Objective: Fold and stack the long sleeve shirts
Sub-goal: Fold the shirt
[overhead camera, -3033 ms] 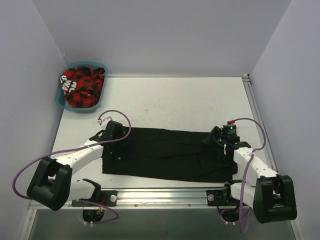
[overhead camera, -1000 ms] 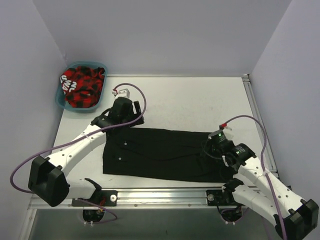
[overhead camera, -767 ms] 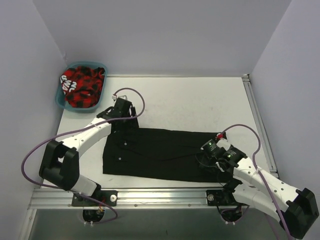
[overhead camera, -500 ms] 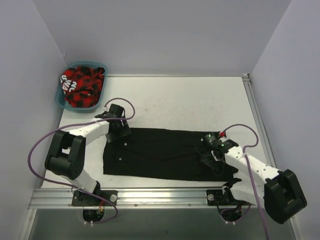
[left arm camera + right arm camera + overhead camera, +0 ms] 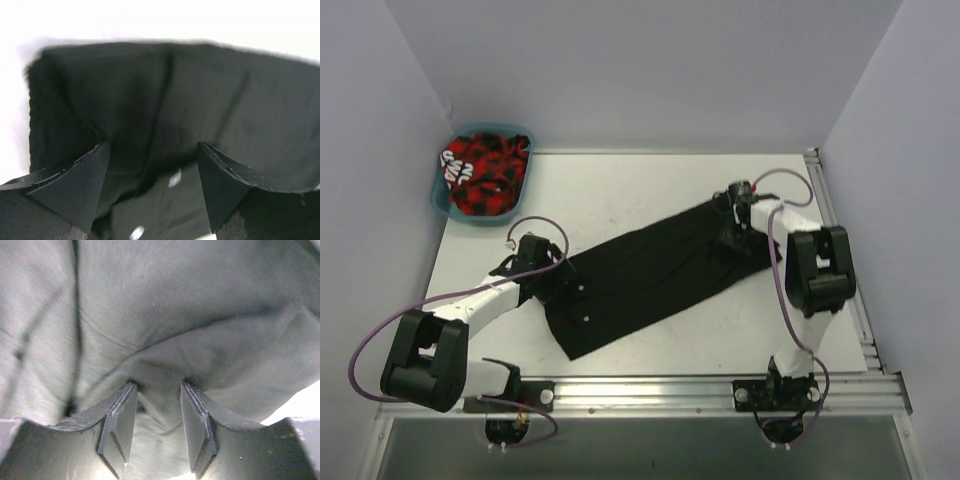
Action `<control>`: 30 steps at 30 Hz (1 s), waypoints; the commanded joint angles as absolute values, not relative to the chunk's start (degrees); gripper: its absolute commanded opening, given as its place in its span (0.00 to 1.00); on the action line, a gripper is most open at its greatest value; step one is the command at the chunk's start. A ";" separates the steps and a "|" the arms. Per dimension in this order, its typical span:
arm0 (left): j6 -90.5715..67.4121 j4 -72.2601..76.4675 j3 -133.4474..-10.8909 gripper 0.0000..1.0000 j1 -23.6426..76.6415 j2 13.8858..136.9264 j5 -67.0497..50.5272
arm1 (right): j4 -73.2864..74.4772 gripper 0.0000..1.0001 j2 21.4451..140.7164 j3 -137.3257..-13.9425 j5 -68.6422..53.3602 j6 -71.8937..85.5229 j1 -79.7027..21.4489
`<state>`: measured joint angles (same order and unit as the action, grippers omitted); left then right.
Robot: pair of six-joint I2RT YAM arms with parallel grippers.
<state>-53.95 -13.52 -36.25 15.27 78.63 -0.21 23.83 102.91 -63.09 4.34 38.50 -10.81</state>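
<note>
Black shirt [image 5: 650,270]: matte woven cloth, small pale buttons [image 5: 175,177], lying diagonally across white table [image 5: 650,190], near-left to far-right. Left gripper [image 5: 152,150]: spread wide above buttoned end. Right gripper [image 5: 158,386]: pinching a fold at far end. Teal basket [image 5: 439,200]: red-black garment [image 5: 485,172], lettering unreadable.

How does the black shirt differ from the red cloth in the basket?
The shirt is plain black; the cloth is red-and-black check. The shirt lies stretched slantwise on the table; the cloth is bunched in the teal basket. Both are soft fabric.
</note>
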 commanded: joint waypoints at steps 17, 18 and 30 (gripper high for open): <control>-53.64 -33.47 -33.82 0.86 43.77 52.82 11.67 | 23.39 0.52 93.44 -74.20 1.23 26.53 -18.18; -52.31 -34.10 -36.54 0.86 43.42 53.43 13.34 | 22.60 0.51 92.30 -70.87 0.97 28.11 -19.41; -42.28 -26.81 -42.36 0.68 31.11 73.90 11.87 | 9.41 0.36 93.59 -54.32 -2.64 40.25 -23.38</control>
<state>-45.39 -29.30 -40.75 31.57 70.81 14.02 13.23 91.35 -54.89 -2.87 37.34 -23.66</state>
